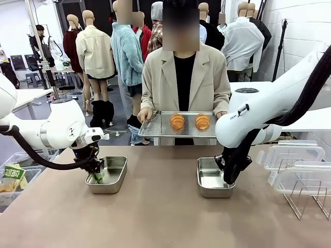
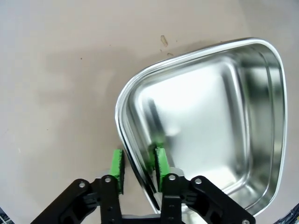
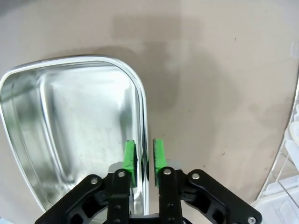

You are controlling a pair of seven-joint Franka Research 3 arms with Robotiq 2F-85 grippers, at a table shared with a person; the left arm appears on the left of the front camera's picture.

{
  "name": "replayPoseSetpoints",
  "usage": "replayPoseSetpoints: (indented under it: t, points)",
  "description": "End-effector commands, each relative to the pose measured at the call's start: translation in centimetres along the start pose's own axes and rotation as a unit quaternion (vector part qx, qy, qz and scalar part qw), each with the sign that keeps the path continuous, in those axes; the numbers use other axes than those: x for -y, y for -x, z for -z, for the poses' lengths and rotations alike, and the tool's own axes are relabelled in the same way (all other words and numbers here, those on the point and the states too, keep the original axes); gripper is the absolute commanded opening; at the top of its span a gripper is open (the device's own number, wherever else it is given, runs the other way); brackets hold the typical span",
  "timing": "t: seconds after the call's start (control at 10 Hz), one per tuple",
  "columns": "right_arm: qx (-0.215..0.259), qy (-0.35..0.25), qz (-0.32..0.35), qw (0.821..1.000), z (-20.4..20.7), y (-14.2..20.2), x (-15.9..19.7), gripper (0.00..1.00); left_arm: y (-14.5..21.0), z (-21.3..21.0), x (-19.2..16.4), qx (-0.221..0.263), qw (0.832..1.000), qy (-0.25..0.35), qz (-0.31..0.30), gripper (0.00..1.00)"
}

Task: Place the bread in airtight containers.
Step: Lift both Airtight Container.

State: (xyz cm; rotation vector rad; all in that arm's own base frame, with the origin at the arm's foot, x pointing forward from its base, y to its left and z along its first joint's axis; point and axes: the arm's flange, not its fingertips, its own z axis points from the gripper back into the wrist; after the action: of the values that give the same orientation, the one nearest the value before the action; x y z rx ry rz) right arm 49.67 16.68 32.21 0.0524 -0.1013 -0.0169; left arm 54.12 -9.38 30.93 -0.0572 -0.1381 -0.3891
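Two golden-brown bread rolls (image 1: 177,122) (image 1: 202,122) lie on a perforated metal tray (image 1: 155,126) that a person holds at the table's far edge. Two steel airtight containers stand lidless on the table, one on the left (image 1: 113,178) and one on the right (image 1: 211,181). My left gripper (image 1: 97,174) (image 2: 138,163) straddles the left container's (image 2: 205,116) rim, one pad outside and one inside, with a little gap still showing. My right gripper (image 1: 227,180) (image 3: 144,159) is closing on the right container's (image 3: 70,135) side wall between its green pads.
Clear plastic lids (image 1: 296,156) rest on a wire rack (image 1: 305,199) at the table's right end, close to the right arm; the rack's edge (image 3: 292,154) also shows in the right wrist view. A bin with a green packet (image 1: 13,178) sits beyond the left edge.
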Motion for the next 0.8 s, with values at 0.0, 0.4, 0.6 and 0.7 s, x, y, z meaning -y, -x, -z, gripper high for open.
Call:
replayPoseSetpoints:
  t: [0.0, 0.4, 0.6, 0.7]
  points:
    - [0.000, 0.006, 0.007, 1.000, 0.5, -0.7, -0.5, 0.00, 0.2, -0.9, 0.0, -0.001, 1.000, 0.012, 0.000, 0.00]
    - [-0.021, 0.014, 0.023, 0.999, 0.7, -1.3, -1.1, 0.00, 0.6, -2.2, 0.7, 0.011, 1.000, 0.015, 0.000, 0.00]
    - [-0.009, 0.002, 0.007, 1.000, 0.2, -0.4, -0.2, 0.00, -0.2, -1.2, 0.8, 0.006, 1.000, 0.003, 0.003, 0.00]
    - [-0.009, 0.002, 0.007, 1.000, 0.2, -0.4, -0.2, 0.00, -0.2, -1.2, 0.8, 0.006, 1.000, 0.003, 0.003, 0.00]
